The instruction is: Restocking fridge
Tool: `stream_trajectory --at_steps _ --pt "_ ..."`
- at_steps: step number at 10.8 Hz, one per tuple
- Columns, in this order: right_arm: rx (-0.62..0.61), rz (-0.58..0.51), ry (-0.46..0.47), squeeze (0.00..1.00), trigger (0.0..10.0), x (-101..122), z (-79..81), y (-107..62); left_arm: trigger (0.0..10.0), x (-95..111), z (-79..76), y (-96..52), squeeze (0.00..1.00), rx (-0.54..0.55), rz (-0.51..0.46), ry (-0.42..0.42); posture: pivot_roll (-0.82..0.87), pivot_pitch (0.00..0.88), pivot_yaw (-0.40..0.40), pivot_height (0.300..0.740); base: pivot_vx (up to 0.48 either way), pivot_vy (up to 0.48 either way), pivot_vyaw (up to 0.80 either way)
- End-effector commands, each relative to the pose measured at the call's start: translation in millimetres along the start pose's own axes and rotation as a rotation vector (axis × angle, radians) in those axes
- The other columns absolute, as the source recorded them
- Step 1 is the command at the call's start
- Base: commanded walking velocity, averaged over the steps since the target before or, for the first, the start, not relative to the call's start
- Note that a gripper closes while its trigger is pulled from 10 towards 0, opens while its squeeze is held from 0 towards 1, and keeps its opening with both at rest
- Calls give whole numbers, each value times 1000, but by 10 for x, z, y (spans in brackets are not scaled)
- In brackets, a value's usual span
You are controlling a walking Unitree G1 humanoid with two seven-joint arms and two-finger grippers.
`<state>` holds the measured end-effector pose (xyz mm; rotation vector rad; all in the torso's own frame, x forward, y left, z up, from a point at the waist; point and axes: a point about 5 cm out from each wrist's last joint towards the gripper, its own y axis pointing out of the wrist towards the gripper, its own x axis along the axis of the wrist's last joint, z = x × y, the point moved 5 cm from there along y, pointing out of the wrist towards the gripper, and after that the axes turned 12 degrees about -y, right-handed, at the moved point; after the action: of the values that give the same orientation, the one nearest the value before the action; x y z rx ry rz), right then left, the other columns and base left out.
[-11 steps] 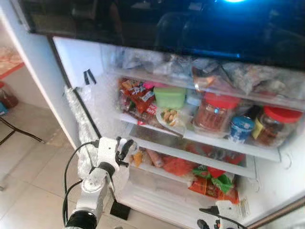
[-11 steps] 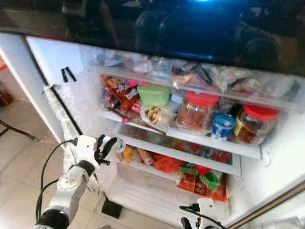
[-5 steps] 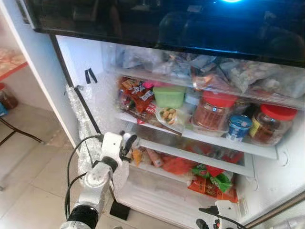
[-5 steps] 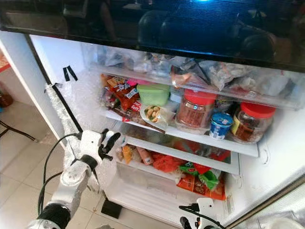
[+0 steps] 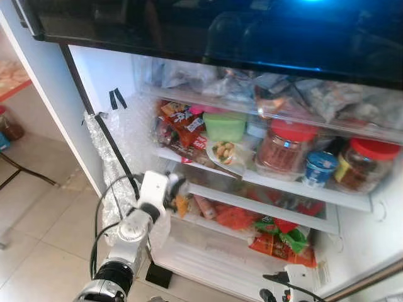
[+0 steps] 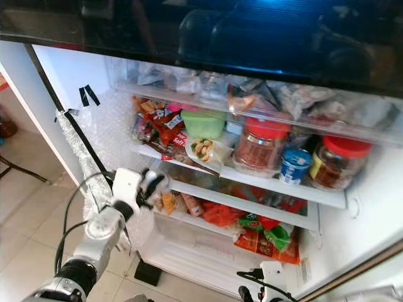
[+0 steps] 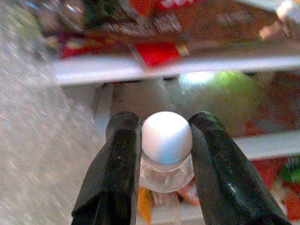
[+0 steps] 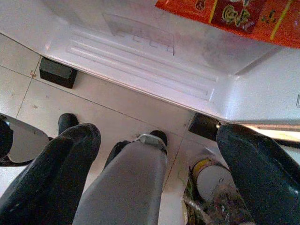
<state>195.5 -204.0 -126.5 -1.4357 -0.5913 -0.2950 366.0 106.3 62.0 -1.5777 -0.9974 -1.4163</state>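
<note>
The left gripper [image 7: 161, 140] clamps a small white-capped bottle [image 7: 166, 147] at the fridge's [image 5: 101, 75] lower shelf [image 5: 252, 204], around eight o'clock from the green tub [image 5: 224, 126]. The right gripper [image 8: 159, 164] hangs spread open at five o'clock, above the floor [image 8: 61, 101].

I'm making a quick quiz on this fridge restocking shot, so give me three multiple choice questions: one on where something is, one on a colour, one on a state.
1. Where is the left pincer?
A. at the left end of the fridge's lower shelf
B. on the floor
C. inside the top drawer

2. What colour are the lids of the two big jars on the middle shelf?
A. blue
B. red
C. black

3. What is the left pincer doing?
A. it is open with nothing in it
B. it is pressed against the fridge door
C. it is shut on a small bottle

Answers: 1 A, the head views show it by the lower shelf. 2 B, both big jars have red lids. 3 C, the left wrist view shows its fingers on either side of the white-capped small bottle.
</note>
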Motion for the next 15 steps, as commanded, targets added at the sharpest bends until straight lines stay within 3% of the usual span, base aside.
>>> stream_trajectory --at_steps 1,4,5,7,8,9,10,12,13,15 --pt "-12 -9 9 0 10000 -19 -32 -16 10000 37 7 24 0 -28 3 50 9 26 -3 677 0 0 0" --pt "-39 -18 29 0 10000 -117 -57 -48 10000 -121 -134 1 0 -241 120 503 -17 55 14 677 0 0 0" --pt "-48 -27 39 0 10000 -140 -57 -57 10000 -148 -147 14 0 -282 132 707 -24 59 19 677 0 0 0" --pt "-53 -40 45 0 10000 -155 -48 -64 10000 -37 -69 75 0 -233 81 854 -29 64 27 677 0 0 0" --pt "-51 -43 40 0 10000 -158 -36 -63 10000 111 88 104 0 -95 33 709 -30 63 30 677 0 0 0" --pt "-51 -47 38 0 10000 -154 -29 -62 10000 152 179 108 0 -8 19 442 -33 63 31 677 0 0 0" --pt "-50 -49 36 0 10000 -150 -24 -60 10000 153 198 113 0 38 1 202 -32 62 33 677 0 0 0" --pt "-46 -52 28 0 10000 -138 -11 -55 10000 42 159 66 0 99 -30 -118 -36 49 30 677 0 0 0" --pt "-49 -64 32 0 10000 -129 -13 -58 10000 12 138 42 0 87 -40 -169 -41 47 27 677 0 0 0" --pt "-54 -79 35 0 10000 -128 -27 -69 10000 -1 9 28 0 -14 -30 -41 -48 48 25 677 0 0 0"
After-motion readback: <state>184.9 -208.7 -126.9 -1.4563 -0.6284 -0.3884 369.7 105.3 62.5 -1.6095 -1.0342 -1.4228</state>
